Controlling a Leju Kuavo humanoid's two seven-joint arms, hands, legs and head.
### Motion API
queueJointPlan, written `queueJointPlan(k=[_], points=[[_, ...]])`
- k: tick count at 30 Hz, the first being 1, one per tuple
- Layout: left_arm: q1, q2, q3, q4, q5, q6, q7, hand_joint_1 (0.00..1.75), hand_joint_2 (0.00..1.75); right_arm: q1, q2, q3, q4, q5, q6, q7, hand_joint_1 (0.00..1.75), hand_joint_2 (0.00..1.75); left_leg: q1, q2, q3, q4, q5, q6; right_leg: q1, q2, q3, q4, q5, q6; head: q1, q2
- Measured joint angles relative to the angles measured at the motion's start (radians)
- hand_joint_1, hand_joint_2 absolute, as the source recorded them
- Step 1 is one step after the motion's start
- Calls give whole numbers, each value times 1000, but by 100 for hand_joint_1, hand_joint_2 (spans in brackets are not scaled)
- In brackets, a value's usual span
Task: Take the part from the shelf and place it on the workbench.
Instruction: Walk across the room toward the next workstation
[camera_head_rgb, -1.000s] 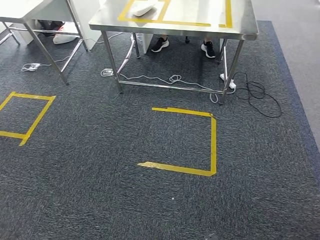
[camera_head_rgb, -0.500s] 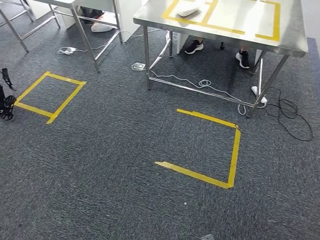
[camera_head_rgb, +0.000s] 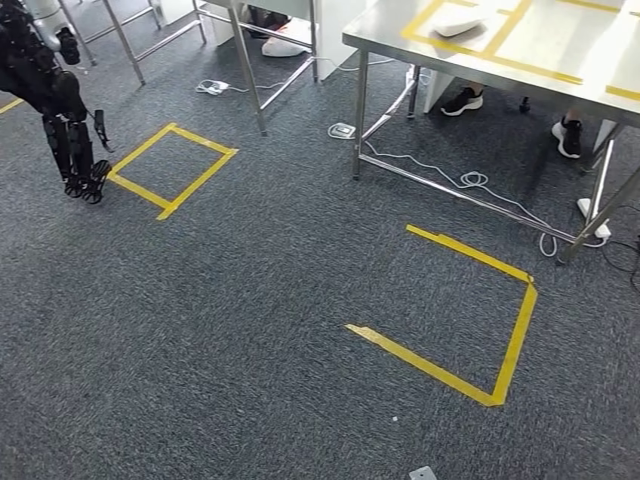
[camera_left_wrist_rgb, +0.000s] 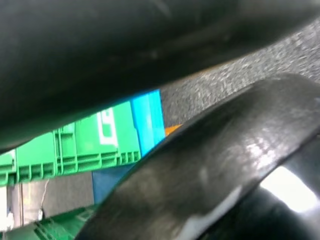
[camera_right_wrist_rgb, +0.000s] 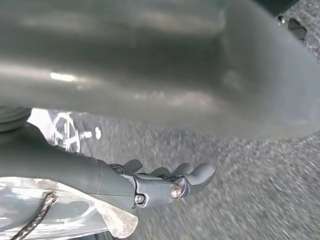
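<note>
Part (camera_head_rgb: 460, 22), white and flattish, lies on the steel table (camera_head_rgb: 392, 35) inside a yellow tape frame. Left hand (camera_head_rgb: 79, 165) is in front of green and blue crates, holding nothing. Right hand (camera_right_wrist_rgb: 166, 185): dark fingers slightly curled over carpet; can't tell whether it grips anything. Cables (camera_head_rgb: 472, 180) and a person's shoes (camera_head_rgb: 462, 100) under the table.

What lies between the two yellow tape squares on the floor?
Bare grey carpet, in the head view, between the left square and the right square.
</note>
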Motion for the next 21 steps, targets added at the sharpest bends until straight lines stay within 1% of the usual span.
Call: queueJointPlan(k=[1, 2, 3, 4, 5, 6, 7, 8, 9, 10, 11, 12, 13, 14, 15, 16, 17, 18, 19, 20, 21], points=[[0, 0, 0, 0, -1, -2, 1, 0, 0, -1, 0, 4, 0, 6, -5, 3, 0, 0, 1, 19, 39, -72, 34, 1, 0, -12, 3, 0, -3, 3, 0, 0], [-2, 0, 0, 0, -2, -4, 1, 0, 0, -3, 0, 9, 0, 12, -9, 6, 0, 0, -2, 42, 76, -141, 57, 4, 3, -24, 4, 1, -7, 8, -1, 0], [-4, 0, 1, 0, -3, -6, 2, 0, 0, -4, 0, 14, 0, 17, -14, 10, 0, 0, -6, 61, 102, -193, 71, 9, 5, -34, 6, 1, -11, 13, 0, 0], [-6, 0, 1, 0, -4, -8, 2, 0, 0, -5, 0, 20, 0, 23, -18, 13, 0, 0, -10, 73, 116, -220, 73, 15, 7, -45, 6, 1, -15, 20, 0, 0], [-6, -1, 1, 0, -5, -10, 3, 0, 0, -6, 0, 24, 0, 27, -21, 16, 0, 0, -14, 69, 117, -225, 68, 21, 9, -55, 9, -1, -18, 26, 1, 0], [-6, -1, 1, 0, -5, -10, 4, 0, 0, -8, 0, 29, 0, 30, -24, 18, 0, 0, -14, 57, 116, -226, 68, 29, 8, -66, 17, -5, -19, 32, 1, 0], [-4, -1, 1, 0, -6, -10, 5, 0, 0, -10, 0, 33, 0, 33, -25, 19, 0, 0, -14, 45, 118, -230, 70, 36, 6, -63, 22, -4, -25, 37, 1, 0], [-3, 0, 1, 0, -6, -10, 6, 0, 0, -12, 0, 38, 0, 37, -28, 21, 0, 0, -13, 33, 119, -234, 73, 44, 4, -44, 20, 11, -38, 41, 3, 0], [-4, -1, 2, 0, -7, -10, 8, 0, 0, -12, 0, 42, 0, 44, -33, 24, 0, 0, -11, 22, 121, -238, 77, 51, 2, -15, 5, 46, -60, 44, 5, 0], [-4, -1, 2, 0, -8, -10, 9, 0, 0, -11, 0, 47, 0, 53, -38, 29, 0, 0, -10, 10, 121, -240, 78, 57, 0, 21, -24, 103, -91, 45, 8, 0], [-6, -2, 2, 0, -8, -10, 10, 0, 0, -9, 0, 52, 0, 63, -44, 33, 0, 0, -11, -3, 121, -241, 79, 61, 0, 46, -60, 175, -123, 44, 10, 0], [-6, -3, 3, 0, -8, -10, 10, 0, 0, -7, 0, 57, 0, 72, -49, 38, 0, 0, -13, -17, 121, -241, 79, 62, 0, 58, -97, 242, -144, 44, 10, 0], [-6, -3, 4, 0, -8, -10, 11, 0, 0, -5, 0, 61, 0, 78, -51, 41, 0, 0, -15, -33, 121, -240, 78, 63, 1, 63, -124, 282, -147, 43, 9, 0], [-6, -4, 6, 0, -8, -10, 13, 0, 0, -4, 0, 64, 0, 82, -54, 42, 0, 0, -16, -48, 123, -240, 78, 63, 1, 66, -135, 285, -130, 41, 10, 0], [-5, -4, 7, 0, -8, -10, 14, 0, 0, -4, 0, 67, 0, 86, -57, 43, 0, 0, -17, -64, 124, -240, 78, 63, 1, 69, -126, 248, -94, 39, 9, 0], [-5, -4, 7, 0, -8, -10, 14, 0, 0, -4, 0, 68, 0, 91, -59, 44, 0, 0, -18, -79, 126, -239, 77, 62, 1, 81, -103, 181, -50, 35, 10, 0], [-5, -5, 7, 0, -8, -10, 15, 0, 0, -4, 0, 70, 0, 95, -61, 47, 0, 0, -19, -92, 126, -237, 76, 60, 0, 108, -77, 114, -17, 31, 9, 0], [-6, -6, 8, 0, -8, -9, 16, 0, 0, -5, 0, 71, 0, 100, -63, 49, 0, 0, -19, -105, 124, -234, 75, 57, -1, 131, -56, 60, 3, 28, 8, 0], [-7, -8, 8, 0, -8, -8, 17, 0, 0, -5, -1, 72, 0, 104, -64, 52, 0, 0, -17, -116, 121, -233, 75, 52, -1, 150, -42, 28, 11, 26, 9, 0], [-7, -11, 8, 0, -8, -7, 19, 0, 0, -5, -2, 72, 0, 105, -64, 53, 0, 0, -15, -127, 117, -232, 77, 45, 0, 158, -36, 18, 8, 23, 8, 0], [-6, -13, 9, 0, -9, -7, 22, 0, 0, -5, -3, 73, 0, 104, -63, 54, 0, 0, -13, -139, 113, -232, 79, 38, 1, 149, -32, 14, 10, 20, 8, 0]])
